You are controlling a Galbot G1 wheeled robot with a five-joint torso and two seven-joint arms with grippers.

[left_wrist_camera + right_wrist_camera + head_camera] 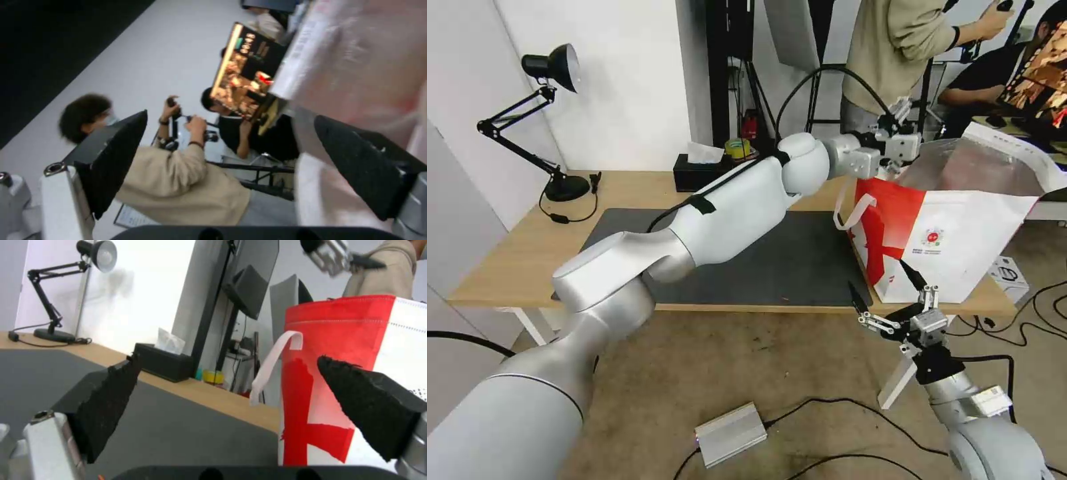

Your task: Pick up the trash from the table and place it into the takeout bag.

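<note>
The takeout bag (960, 247) stands open at the right end of the table (627, 187), red and white with a silver lining and a white strap (271, 366). My left arm reaches across the dark mat (800, 260). Its left gripper (902, 110) hangs open above the bag's far left rim, with nothing between its fingers (231, 116); the bag's lining (356, 66) is blurred beside it. My right gripper (876, 273) is open and empty (227, 358), low in front of the table's front edge, facing the bag's red side (338, 340). The trash is out of view.
A black desk lamp (554, 67) stands at the table's far left and a black tissue box (697, 172) at its back edge. A silver box (730, 433) and cables lie on the floor. People stand behind the table.
</note>
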